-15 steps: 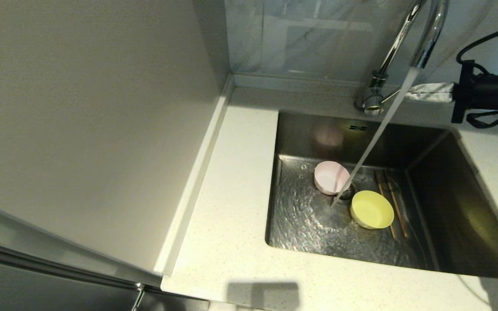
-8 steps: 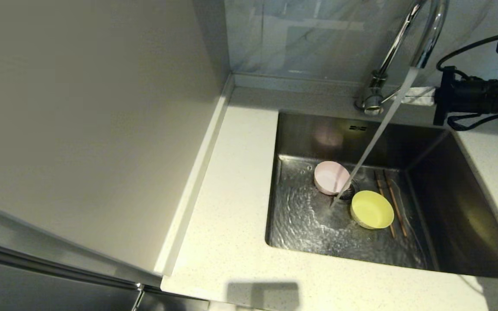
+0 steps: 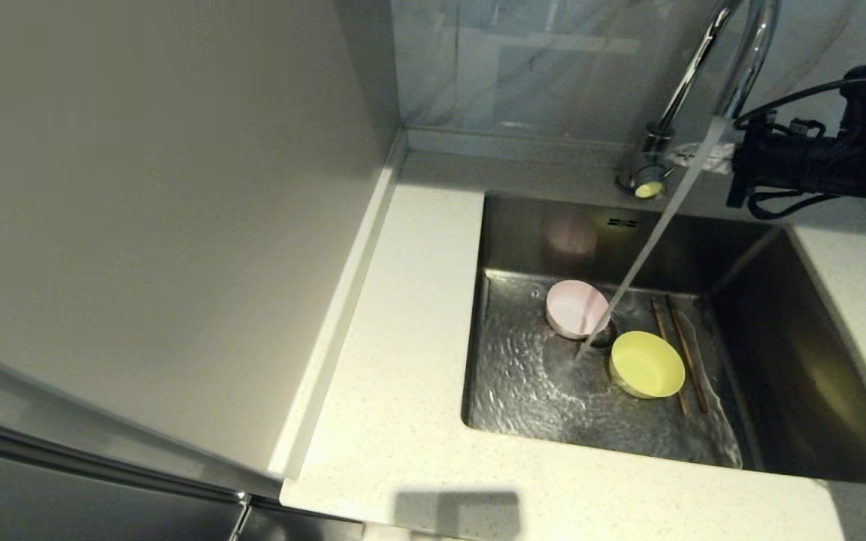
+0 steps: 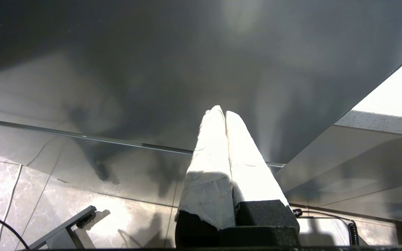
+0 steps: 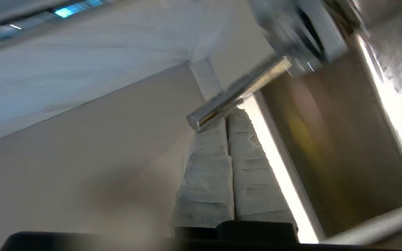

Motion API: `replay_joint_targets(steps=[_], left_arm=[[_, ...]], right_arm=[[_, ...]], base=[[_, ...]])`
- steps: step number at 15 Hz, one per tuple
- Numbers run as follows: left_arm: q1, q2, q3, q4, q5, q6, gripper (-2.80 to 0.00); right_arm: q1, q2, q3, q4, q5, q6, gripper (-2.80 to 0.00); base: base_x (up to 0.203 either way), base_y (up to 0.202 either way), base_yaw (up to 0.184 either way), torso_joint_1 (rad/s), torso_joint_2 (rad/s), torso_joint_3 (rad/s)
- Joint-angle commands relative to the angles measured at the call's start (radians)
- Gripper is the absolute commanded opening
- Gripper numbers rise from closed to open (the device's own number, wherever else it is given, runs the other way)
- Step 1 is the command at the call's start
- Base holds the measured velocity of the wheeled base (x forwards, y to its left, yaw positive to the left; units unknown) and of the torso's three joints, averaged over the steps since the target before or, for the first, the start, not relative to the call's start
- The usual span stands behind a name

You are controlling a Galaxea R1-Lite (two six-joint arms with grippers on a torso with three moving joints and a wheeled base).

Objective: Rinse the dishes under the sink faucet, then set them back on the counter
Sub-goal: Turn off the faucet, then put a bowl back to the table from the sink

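Note:
Water runs from the sink faucet (image 3: 737,68) into the sink (image 3: 553,225). On the sink floor lie a pale pink bowl (image 3: 574,308) by the drain, a yellow bowl (image 3: 647,364) to its right, and brown chopsticks (image 3: 692,368) beside the yellow bowl. My right gripper (image 3: 692,155) is shut, with nothing held. Its white-wrapped tips are at the faucet's thin lever handle (image 5: 236,94), which crosses just over the tips (image 5: 227,118) in the right wrist view. My left gripper (image 4: 221,111) is shut and empty, parked low in front of a dark cabinet front, outside the head view.
The off-white counter (image 3: 403,338) runs left of and in front of the sink. A tall pale panel (image 3: 140,225) closes the left side. The blue-grey marbled wall (image 3: 538,68) stands behind the faucet. Black cables trail from the right arm (image 3: 839,161).
My right arm has moved left along the back of the sink, bringing its shut fingers up to the faucet's lever. Water keeps running and the dishes have not moved.

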Motion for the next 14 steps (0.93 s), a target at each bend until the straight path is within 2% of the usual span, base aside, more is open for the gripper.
replay_joint_targets(steps=[1, 3, 4, 10, 14], left_arm=[[0.0, -0.003, 0.0, 0.0, 0.001, 0.0, -2.8], [0.0, -0.003, 0.0, 0.0, 0.001, 0.0, -2.8], [0.0, -0.003, 0.0, 0.0, 0.001, 0.0, -2.8], [0.0, -0.003, 0.0, 0.0, 0.001, 0.0, -2.8], [0.0, -0.003, 0.0, 0.0, 0.001, 0.0, -2.8]], right_arm=[[-0.005, 0.011, 0.0, -0.118, 0.003, 0.051, -2.8], [-0.006, 0.014, 0.0, -0.252, 0.009, 0.131, -2.8], [-0.007, 0.014, 0.0, -0.274, 0.015, 0.145, -2.8], [-0.029, -0.017, 0.004, -0.268, 0.023, 0.151, -2.8], [-0.06, -0.04, 0.008, -0.268, 0.094, 0.213, -2.8]], base=[[0.0, 0.0, 0.0, 0.0, 0.0, 0.0], [0.0, 0.0, 0.0, 0.0, 0.0, 0.0], [0.0, 0.0, 0.0, 0.0, 0.0, 0.0], [0.0, 0.0, 0.0, 0.0, 0.0, 0.0], [0.0, 0.0, 0.0, 0.0, 0.0, 0.0]])
